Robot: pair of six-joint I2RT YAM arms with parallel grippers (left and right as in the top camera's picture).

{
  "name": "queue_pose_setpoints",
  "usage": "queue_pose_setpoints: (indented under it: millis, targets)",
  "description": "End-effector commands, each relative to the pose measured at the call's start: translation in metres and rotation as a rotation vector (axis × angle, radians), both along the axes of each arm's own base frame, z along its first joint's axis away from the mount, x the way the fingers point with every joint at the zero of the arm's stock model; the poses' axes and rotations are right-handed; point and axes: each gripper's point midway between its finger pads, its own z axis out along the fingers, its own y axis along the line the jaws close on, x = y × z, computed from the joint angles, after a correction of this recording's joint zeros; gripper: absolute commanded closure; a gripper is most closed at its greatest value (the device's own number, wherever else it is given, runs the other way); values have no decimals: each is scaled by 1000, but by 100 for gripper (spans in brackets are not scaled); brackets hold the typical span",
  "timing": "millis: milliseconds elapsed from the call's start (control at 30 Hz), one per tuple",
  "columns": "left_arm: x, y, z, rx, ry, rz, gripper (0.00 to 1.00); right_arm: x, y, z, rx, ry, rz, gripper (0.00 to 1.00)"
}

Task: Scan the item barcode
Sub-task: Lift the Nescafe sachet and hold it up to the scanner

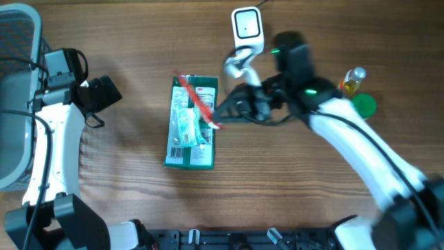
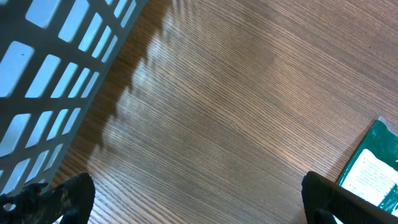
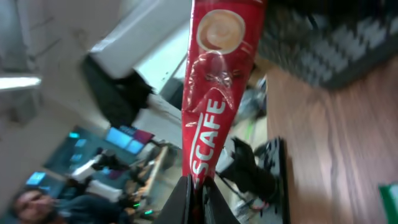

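Note:
A red coffee sachet stick point(image 1: 196, 99) hangs at a slant above a green packet point(image 1: 198, 158) lying flat mid-table. My right gripper point(image 1: 219, 121) is shut on the sachet's lower end. In the right wrist view the sachet point(image 3: 214, 93) rises from between the pinched fingertips of the right gripper point(image 3: 198, 186), its red printed side facing the camera. A white barcode scanner point(image 1: 247, 26) stands at the back, just beyond the right arm. My left gripper point(image 1: 104, 94) rests open at the left, holding nothing. The left wrist view shows the left gripper point(image 2: 199, 199) wide apart over bare wood, with the green packet point(image 2: 373, 168) at the right edge.
A grey slatted basket point(image 1: 14, 83) fills the left edge of the table and shows as the basket point(image 2: 43, 74) beside the left gripper. A small yellow bottle point(image 1: 354, 82) and a green lid point(image 1: 363, 104) sit at the right.

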Motion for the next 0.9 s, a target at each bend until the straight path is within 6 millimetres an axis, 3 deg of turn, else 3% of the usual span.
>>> queue_pose_setpoints:
  millis: [0,100,167,233,300,400,467,533,667,867]
  targets:
    - [2,3,6,12,-15,-6,0,-42,-44,73,105,-210,-29,96]
    - [2,3,6,12,-15,-6,0,-81,-72,113,157,-405,-96,96]
    - [2,3,6,12,-15,-6,0,-102,-81,127,175,-483,-114,96]
    - [2,3,6,12,-15,-6,0,-113,-85,133,184,-526,-128,96]
    - [2,3,6,12,-15,-5,0,-106,-83,135,175,-535,-188,96]
    - [2,3,6,12,-15,-5,0,-31,-80,123,42,-412,-566,96]
    - [2,3,6,12,-15,-6,0,43,-102,88,-150,-276,-944,96]
    - [2,3,6,12,-15,-6,0,87,-123,52,-315,-266,-1127,96]
    - [2,3,6,12,-15,-6,0,124,-119,19,-422,-207,-1134,96]
    - [2,3,6,12,-15,-6,0,190,-122,20,-706,-241,-1157,96]
